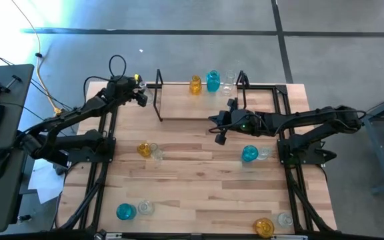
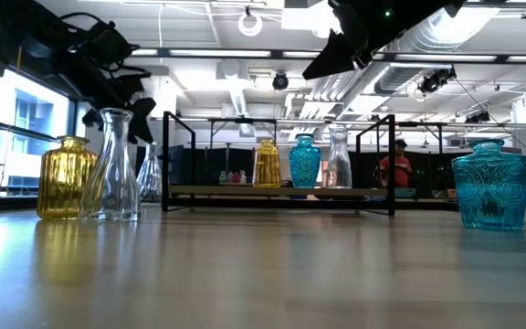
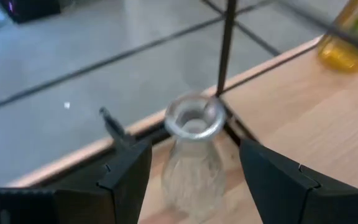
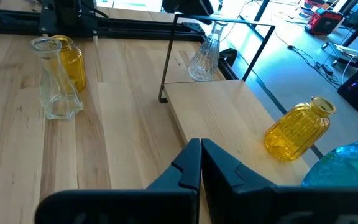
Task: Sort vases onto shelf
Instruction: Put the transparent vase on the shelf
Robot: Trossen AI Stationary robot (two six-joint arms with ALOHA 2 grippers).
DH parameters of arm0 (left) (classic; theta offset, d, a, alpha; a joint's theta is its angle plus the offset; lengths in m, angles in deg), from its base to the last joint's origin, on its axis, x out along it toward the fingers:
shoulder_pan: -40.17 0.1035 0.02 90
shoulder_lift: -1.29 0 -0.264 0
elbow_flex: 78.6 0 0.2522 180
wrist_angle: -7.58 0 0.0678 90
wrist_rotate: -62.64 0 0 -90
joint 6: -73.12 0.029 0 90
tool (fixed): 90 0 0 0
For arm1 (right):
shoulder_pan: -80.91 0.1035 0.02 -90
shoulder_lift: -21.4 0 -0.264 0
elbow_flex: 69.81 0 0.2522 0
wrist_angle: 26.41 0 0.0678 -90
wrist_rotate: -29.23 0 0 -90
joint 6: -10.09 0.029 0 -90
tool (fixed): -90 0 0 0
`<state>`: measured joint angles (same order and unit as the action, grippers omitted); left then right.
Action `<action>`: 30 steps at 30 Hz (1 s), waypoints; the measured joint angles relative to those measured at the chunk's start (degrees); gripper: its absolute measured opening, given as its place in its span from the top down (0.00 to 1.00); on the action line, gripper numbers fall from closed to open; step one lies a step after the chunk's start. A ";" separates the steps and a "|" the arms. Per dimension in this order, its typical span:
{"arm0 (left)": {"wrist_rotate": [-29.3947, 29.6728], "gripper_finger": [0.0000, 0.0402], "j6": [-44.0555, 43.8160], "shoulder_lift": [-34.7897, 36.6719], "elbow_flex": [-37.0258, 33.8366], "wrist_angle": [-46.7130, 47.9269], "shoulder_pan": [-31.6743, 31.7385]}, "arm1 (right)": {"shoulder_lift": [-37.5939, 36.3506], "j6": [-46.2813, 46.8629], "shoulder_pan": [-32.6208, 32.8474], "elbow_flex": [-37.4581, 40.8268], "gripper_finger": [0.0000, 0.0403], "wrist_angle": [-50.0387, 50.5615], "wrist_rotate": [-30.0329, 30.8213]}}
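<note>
Vases stand in several spots: an amber vase (image 1: pixel 195 85), a teal vase (image 1: pixel 213 81) and a clear vase (image 1: pixel 228 83) sit in a row on the shelf (image 1: pixel 192 107) at the desk's (image 1: pixel 199 173) far side. A small clear vase (image 3: pixel 192 158) stands on the desk just outside the shelf's left end, beside the frame's upright. The left tool (image 3: pixel 194 177) is around it, fingers (image 3: pixel 126 177) spread wide on either side of its body, with gaps between pads and glass. The right tool (image 4: pixel 199 163) hangs above the shelf board's near edge with its fingers pressed together and nothing between them. On the desk further forward, amber (image 1: pixel 144 149) and clear vases (image 1: pixel 156 152) stand together on the left, and a teal one (image 1: pixel 249 154) on the right with a clear one (image 1: pixel 264 153) beside it. More pairs stand near the front edge.
</note>
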<state>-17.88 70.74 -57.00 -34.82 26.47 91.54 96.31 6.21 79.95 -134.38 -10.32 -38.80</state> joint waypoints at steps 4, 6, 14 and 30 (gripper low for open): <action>-1.86 0.42 0.59 -3.01 0.00 -2.07 1.75 | 0.00 0.28 0.00 0.00 1.00 -0.02 0.00; -2.65 0.42 1.04 -4.49 0.00 -3.50 2.12 | 0.00 0.45 0.01 0.00 1.00 -0.02 -0.02; -3.33 0.42 5.00 -9.85 0.04 -9.12 2.78 | 0.00 0.61 0.01 0.00 1.00 -0.02 -0.03; -3.90 0.78 7.67 -11.52 0.04 -12.30 2.78 | 0.00 0.66 0.01 0.00 1.00 0.11 -0.04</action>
<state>-21.78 78.41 -68.52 -34.77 14.17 94.32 96.31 6.87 79.96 -134.38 -10.21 -38.84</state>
